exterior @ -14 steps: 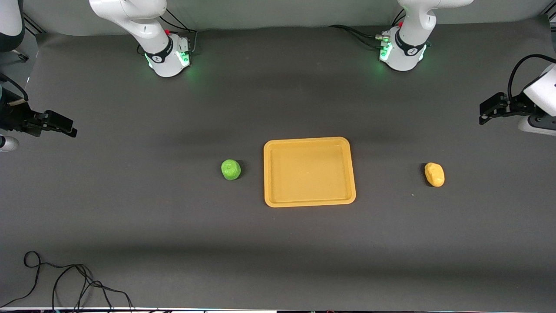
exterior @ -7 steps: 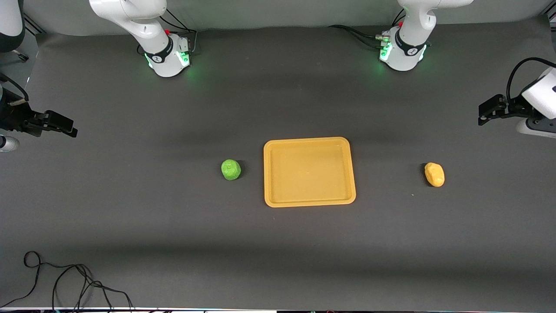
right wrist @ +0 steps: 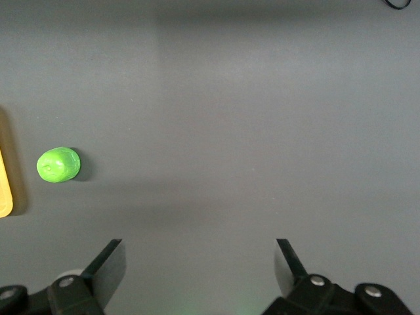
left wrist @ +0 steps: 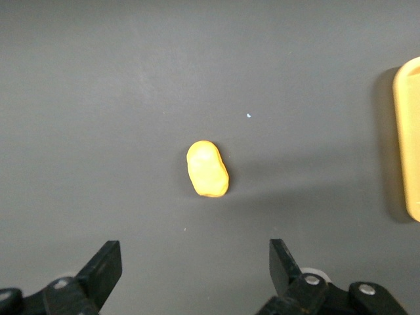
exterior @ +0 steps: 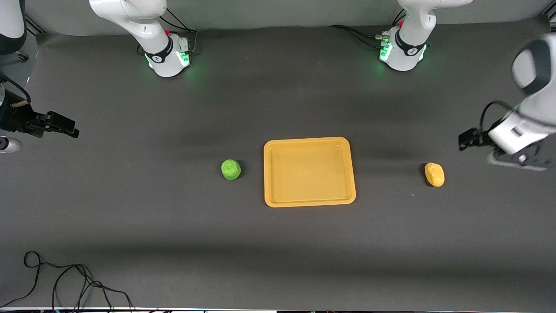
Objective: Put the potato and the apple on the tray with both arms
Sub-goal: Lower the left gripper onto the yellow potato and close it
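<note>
The orange-yellow tray (exterior: pixel 309 141) lies mid-table with nothing on it. The green apple (exterior: pixel 230 169) sits beside it toward the right arm's end, and the yellow-orange potato (exterior: pixel 435 174) toward the left arm's end. My left gripper (exterior: pixel 467 141) is open over bare table close to the potato. In the left wrist view the potato (left wrist: pixel 208 169) lies ahead of the open left gripper (left wrist: pixel 195 262), and the tray's edge (left wrist: pixel 410 144) shows. My right gripper (exterior: pixel 65 128) is open over the table's right-arm end. The right wrist view shows the apple (right wrist: pixel 58 164) well off from the right gripper (right wrist: pixel 199 262).
The arm bases (exterior: pixel 167 56) (exterior: pixel 402 52) stand along the table edge farthest from the front camera. A black cable (exterior: pixel 65 282) coils at the near edge toward the right arm's end.
My left arm has swung down and inward, bringing its gripper closer to the potato. My right gripper has barely moved. The apple, potato and tray have stayed in place.
</note>
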`<action>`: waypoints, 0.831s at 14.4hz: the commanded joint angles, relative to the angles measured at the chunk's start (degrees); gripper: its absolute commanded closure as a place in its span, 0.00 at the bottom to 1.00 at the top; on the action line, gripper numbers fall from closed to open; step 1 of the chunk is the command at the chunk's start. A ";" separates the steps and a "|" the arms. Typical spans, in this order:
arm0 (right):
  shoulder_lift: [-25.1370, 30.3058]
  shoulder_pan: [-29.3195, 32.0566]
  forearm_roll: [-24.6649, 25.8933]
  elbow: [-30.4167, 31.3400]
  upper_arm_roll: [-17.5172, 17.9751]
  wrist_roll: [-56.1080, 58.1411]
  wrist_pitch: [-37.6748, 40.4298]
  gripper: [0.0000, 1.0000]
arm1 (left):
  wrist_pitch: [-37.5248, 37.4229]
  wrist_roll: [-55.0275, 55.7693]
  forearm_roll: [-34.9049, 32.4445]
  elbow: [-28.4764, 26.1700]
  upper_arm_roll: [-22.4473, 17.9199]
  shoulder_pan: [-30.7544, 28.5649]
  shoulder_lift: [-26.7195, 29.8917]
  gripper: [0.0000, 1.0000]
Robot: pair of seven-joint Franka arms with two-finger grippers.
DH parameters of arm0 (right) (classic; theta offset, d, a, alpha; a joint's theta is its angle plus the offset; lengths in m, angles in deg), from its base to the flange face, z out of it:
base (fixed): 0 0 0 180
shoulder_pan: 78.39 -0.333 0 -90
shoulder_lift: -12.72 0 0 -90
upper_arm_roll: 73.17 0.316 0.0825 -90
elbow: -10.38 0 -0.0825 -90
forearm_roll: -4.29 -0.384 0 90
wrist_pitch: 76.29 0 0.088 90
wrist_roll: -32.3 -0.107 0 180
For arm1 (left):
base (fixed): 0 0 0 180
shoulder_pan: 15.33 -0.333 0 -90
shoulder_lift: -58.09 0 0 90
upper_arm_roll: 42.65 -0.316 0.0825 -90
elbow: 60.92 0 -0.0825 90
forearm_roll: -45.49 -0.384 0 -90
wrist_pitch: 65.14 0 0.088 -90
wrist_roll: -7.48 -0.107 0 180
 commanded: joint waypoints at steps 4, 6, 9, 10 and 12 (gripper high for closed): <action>0.14 -0.29 -1.17 0.02 -0.08 0.37 0.07 0.00 | 11.39 -1.00 -0.37 0.46 0.37 -2.66 -16.76 0.01; 0.14 -0.29 -1.17 0.11 0.00 0.37 -0.11 0.00 | 13.94 -0.92 0.15 0.55 0.37 -2.67 -20.90 0.01; 0.14 -0.29 -1.17 0.20 0.00 0.46 -0.11 0.00 | 13.43 -1.01 0.15 0.38 0.46 -2.67 -23.20 0.01; 0.14 -0.29 -1.17 0.20 0.00 0.46 -0.11 0.00 | 12.99 -1.01 0.15 0.20 0.55 -2.67 -23.11 0.01; 0.14 -0.29 -1.17 0.20 0.00 0.46 -0.20 0.00 | 12.28 -1.01 1.47 0.29 0.63 -2.49 -23.02 0.20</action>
